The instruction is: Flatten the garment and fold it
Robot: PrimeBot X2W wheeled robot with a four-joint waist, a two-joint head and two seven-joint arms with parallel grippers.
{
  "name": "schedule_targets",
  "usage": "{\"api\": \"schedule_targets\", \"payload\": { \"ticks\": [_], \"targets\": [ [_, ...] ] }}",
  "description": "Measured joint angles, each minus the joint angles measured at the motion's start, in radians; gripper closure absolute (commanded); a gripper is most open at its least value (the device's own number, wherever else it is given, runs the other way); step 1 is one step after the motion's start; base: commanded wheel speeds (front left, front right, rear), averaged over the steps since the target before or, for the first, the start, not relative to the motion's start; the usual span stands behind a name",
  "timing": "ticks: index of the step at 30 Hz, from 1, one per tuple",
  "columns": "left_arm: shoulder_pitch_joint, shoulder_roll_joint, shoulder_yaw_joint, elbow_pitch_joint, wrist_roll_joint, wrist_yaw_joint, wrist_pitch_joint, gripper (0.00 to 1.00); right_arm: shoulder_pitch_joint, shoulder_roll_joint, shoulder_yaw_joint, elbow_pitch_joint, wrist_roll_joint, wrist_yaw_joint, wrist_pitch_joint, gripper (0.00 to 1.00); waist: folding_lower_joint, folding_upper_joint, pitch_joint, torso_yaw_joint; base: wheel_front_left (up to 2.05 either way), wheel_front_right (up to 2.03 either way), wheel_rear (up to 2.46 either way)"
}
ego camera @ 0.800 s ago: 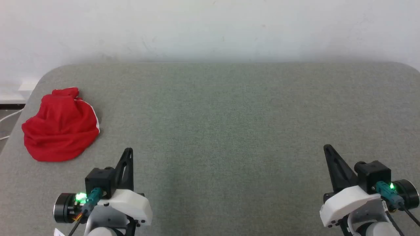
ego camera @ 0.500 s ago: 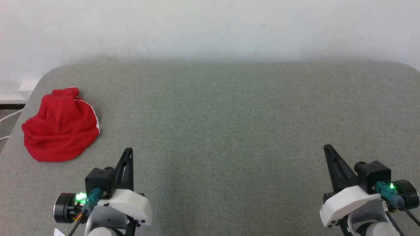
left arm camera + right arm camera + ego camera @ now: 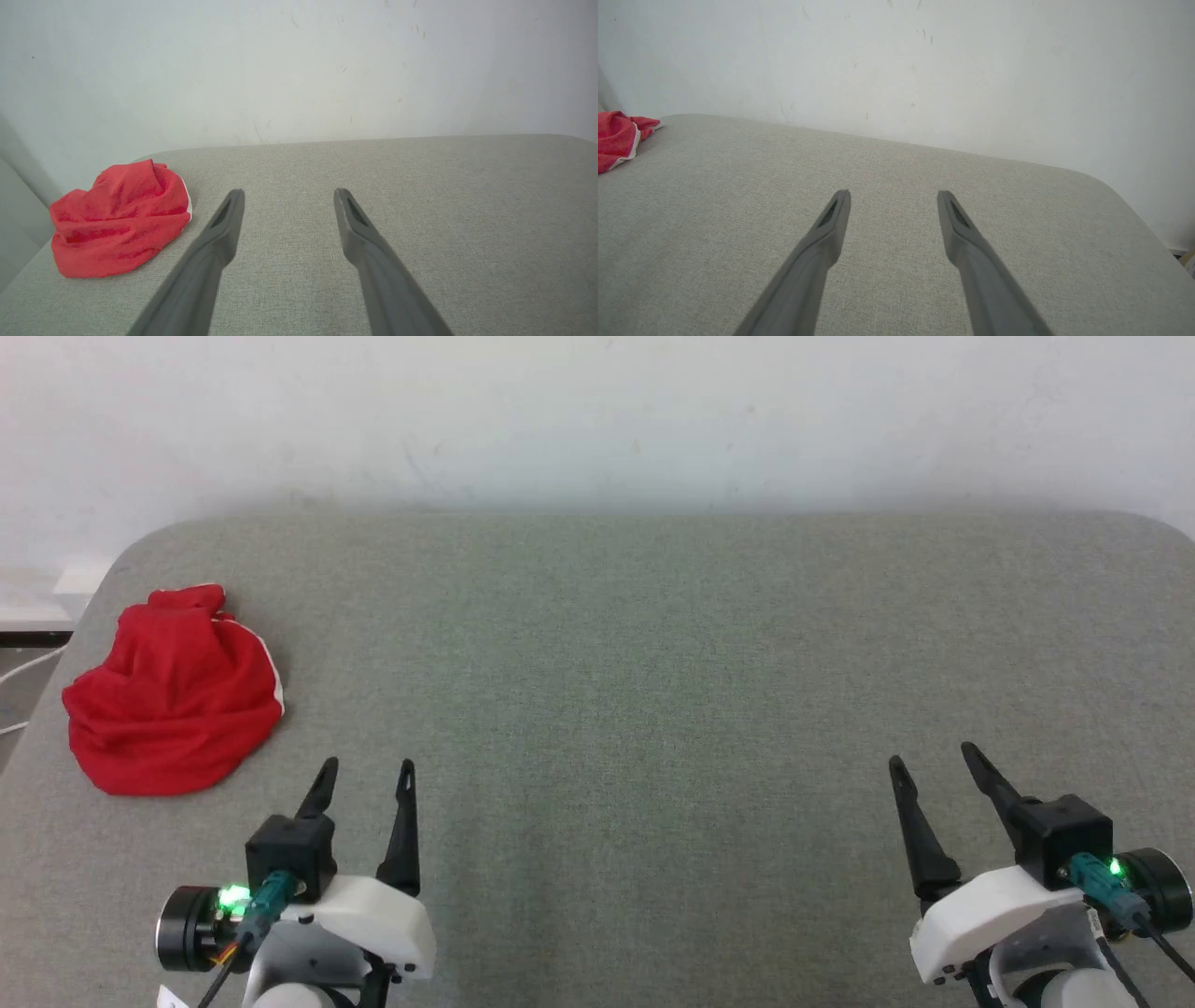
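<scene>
Over on the left side of the head view, close to the tabletop's (image 3: 653, 644) rounded edge, the garment (image 3: 173, 695) sits as a crumpled red lump, well apart from both arms. The left gripper (image 3: 366, 765) is at the lower left of the frame, nearest to it but not touching, jaws spread wide with nothing between them. The right gripper (image 3: 934, 756) is at the lower right, jaws also apart and empty.

My guess on handling: thin, light, floppy fabric with zero stiffness, so it'll drape and bunch wherever you pinch it, and it probably slides easily on that grey woven cover. I'd go for the white-trimmed edge (image 3: 276, 683) on the lump's right side, since a seam should give a firmer bite than the loose middle, then lift it open. I can't tell where the waistband or leg hems are in this heap.

As for writing, nothing's readable in any view, just red cloth and a sliver of white stripe. No brand or label is showing.
</scene>
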Motion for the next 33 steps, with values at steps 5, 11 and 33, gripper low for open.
{"api": "schedule_targets", "payload": {
  "ticks": [5,11,33],
  "targets": [
    [0.0,0.0,-0.007,0.01,-0.001,0.002,-0.009,0.0,0.0,0.0,-0.002,0.003,0.001,0.0,-0.003,0.0,0.0,0.0,0.0,0.005,0.0,0.0,0.0],
    [-0.002,0.0,-0.016,0.025,-0.005,0.009,-0.019,0.0,0.0,0.0,-0.006,0.007,0.003,0.0,-0.014,0.0,0.0,-0.0001,0.001,0.02,0.0,0.0,0.0],
    [-0.023,0.002,-0.045,0.07,-0.038,0.036,-0.063,0.0,-0.002,0.0,-0.012,0.026,0.013,0.0,-0.053,0.0,0.0,0.0,0.006,0.144,0.0,0.0,0.0]
  ]
}}
